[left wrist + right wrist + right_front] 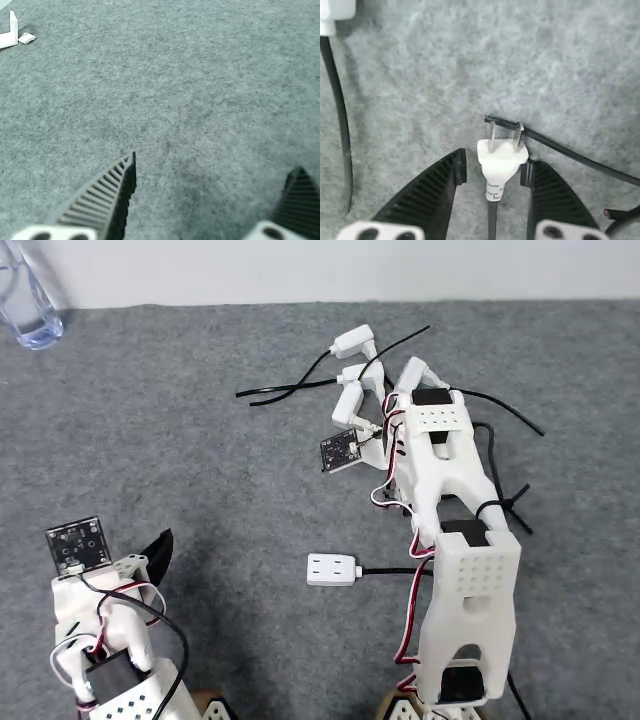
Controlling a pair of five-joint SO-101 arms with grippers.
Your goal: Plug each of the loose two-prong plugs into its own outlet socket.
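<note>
Grey carpet [200,440] | white plug [502,159] straddled by right gripper [494,161] beyond the outlet socket [332,569], jaws parted just wider than it | left gripper [215,164] well apart from the socket, jaws spread wide over carpet

Plugs [353,342] cluster far centre; one plug [502,160] between right end effector [494,162] fingers; outlet socket [332,569] nearer, well apart.

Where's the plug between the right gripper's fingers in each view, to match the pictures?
High view: the plug at the far end of the right arm, beyond the power strip.
Right wrist view: between the open fingers of the right gripper, prongs pointing away.
Left wrist view: carpet under the left gripper, away from the plug.
Shared landmark: the carpet, with black cords near the plug.
</note>
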